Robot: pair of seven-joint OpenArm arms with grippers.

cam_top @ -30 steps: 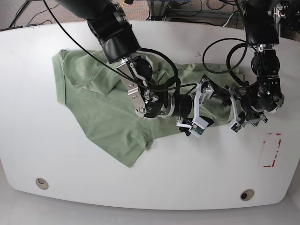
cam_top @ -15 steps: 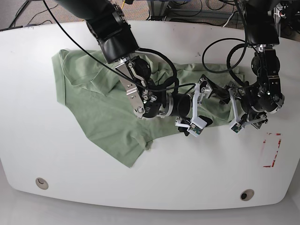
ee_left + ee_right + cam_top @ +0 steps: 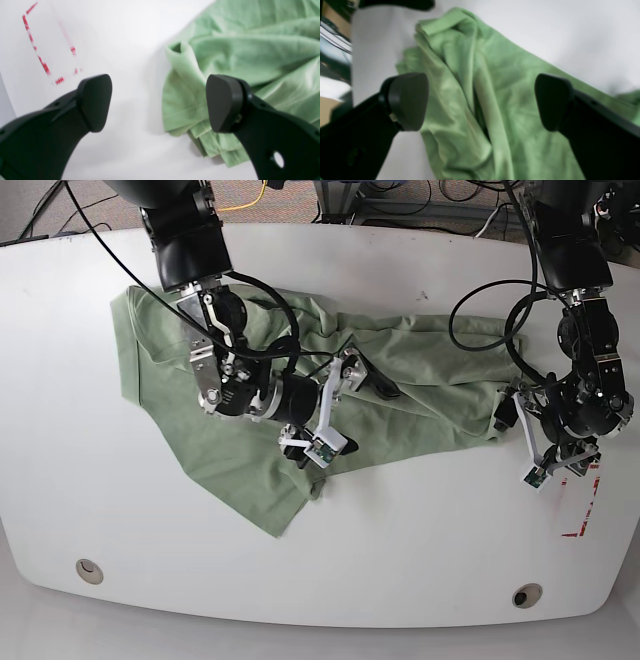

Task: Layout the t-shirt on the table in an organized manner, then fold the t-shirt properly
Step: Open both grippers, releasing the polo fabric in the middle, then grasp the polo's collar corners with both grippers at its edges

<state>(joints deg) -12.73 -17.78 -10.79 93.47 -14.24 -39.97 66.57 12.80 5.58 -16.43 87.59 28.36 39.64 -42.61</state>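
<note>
Left gripper (image 3: 158,102): jaws spread wide, nothing between pads, over bare table (image 3: 120,30). Shirt (image 3: 250,62) hem corner bunched just right of gripper centre, by right pad.
Right gripper (image 3: 481,101): released, empty, directly above creased mid-shirt.
Shirt long axis runs arm to arm; far end creased.
Judgement: left arm nearer corner.
Count: one shirt, two grippers.
</note>
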